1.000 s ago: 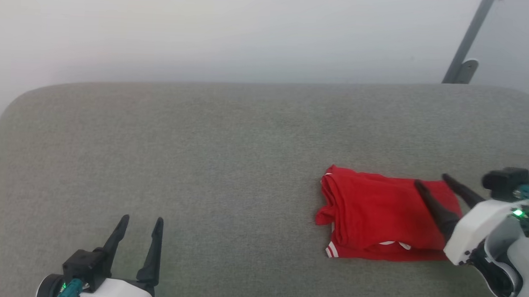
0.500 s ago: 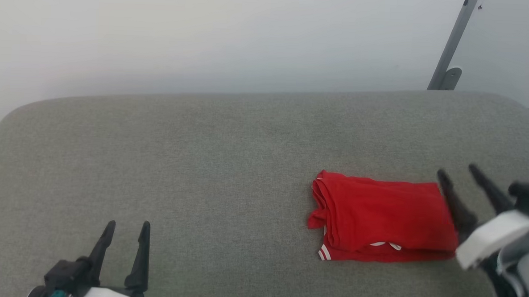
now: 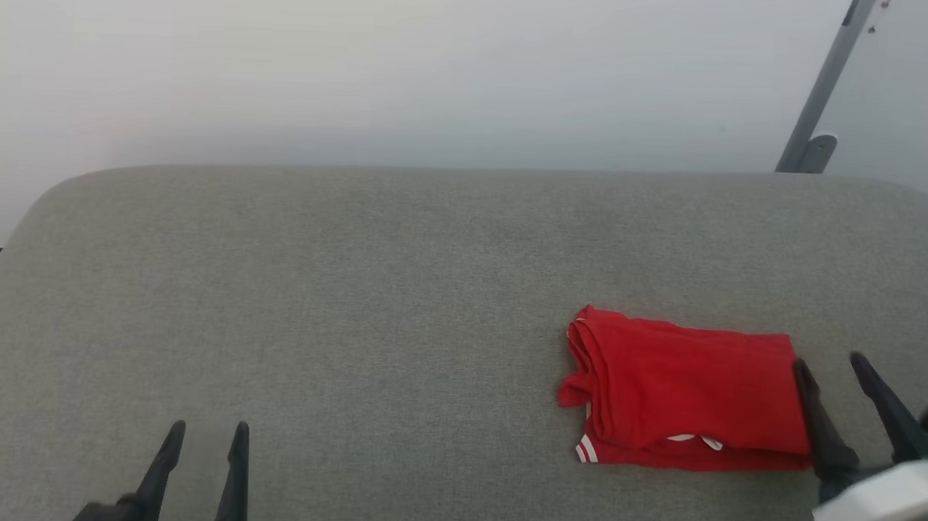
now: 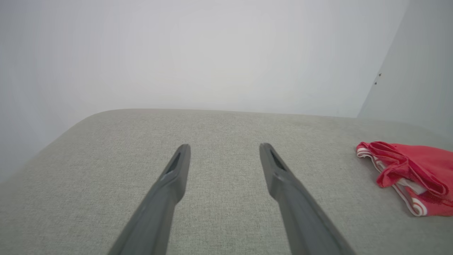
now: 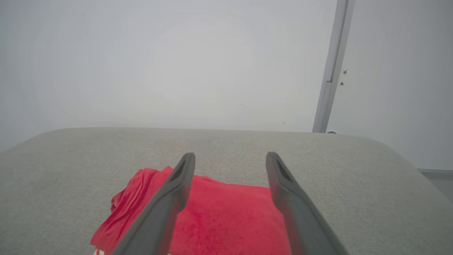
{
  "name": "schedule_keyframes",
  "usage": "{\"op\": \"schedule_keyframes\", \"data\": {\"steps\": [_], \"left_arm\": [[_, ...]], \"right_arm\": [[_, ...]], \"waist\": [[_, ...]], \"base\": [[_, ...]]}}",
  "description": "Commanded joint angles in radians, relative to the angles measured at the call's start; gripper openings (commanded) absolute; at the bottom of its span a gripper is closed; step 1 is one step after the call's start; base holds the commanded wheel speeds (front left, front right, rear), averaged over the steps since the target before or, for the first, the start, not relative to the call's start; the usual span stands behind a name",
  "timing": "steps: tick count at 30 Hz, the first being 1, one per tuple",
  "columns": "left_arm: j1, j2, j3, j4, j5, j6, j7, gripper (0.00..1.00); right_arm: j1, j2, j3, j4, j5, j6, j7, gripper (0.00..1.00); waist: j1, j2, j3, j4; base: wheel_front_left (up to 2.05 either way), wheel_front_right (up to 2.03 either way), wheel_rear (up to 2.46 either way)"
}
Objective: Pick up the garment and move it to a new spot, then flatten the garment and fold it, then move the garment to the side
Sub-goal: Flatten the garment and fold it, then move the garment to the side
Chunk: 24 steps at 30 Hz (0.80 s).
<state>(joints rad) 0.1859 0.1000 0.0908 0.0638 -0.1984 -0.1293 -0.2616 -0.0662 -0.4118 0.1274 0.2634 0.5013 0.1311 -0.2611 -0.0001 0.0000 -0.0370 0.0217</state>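
Both spread wide, empty: left end effector over the cushion, right end effector beside the garment (folded).

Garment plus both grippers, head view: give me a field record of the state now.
surface: grey fabric cushion
garment: red, folded into a compact rectangle, lying on the cushion's right part, striped white sleeve end at its near edge
left gripper: jaws open, empty, over bare cushion, well left of the garment
right gripper: jaws open, empty, at the garment's right edge
task stage: folded and released; looks set aside
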Motion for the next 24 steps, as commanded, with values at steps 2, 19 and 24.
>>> {"op": "schedule_keyframes", "data": {"steps": [2,19,24], "left_arm": [[0.024,-0.001,0.008,-0.016,0.010,-0.002,-0.004,1.00],[0.059,-0.029,0.027,-0.066,0.024,-0.002,-0.004,1.00],[0.036,-0.031,0.004,-0.057,0.025,-0.002,-0.004,1.00]], "right_arm": [[0.040,0.010,-0.029,-0.025,-0.014,-0.001,-0.005,1.00],[0.166,0.073,-0.136,-0.158,-0.033,-0.001,0.038,1.00],[0.126,0.072,-0.184,-0.115,-0.040,-0.001,0.112,1.00]], "waist": [[0.0001,0.0000,-0.002,0.008],[0.0001,0.0000,-0.001,0.012],[0.0001,0.0000,0.006,0.018]], "base": [[0.00,0.00,0.00],[0.00,0.00,0.00],[0.00,0.00,0.00]]}}
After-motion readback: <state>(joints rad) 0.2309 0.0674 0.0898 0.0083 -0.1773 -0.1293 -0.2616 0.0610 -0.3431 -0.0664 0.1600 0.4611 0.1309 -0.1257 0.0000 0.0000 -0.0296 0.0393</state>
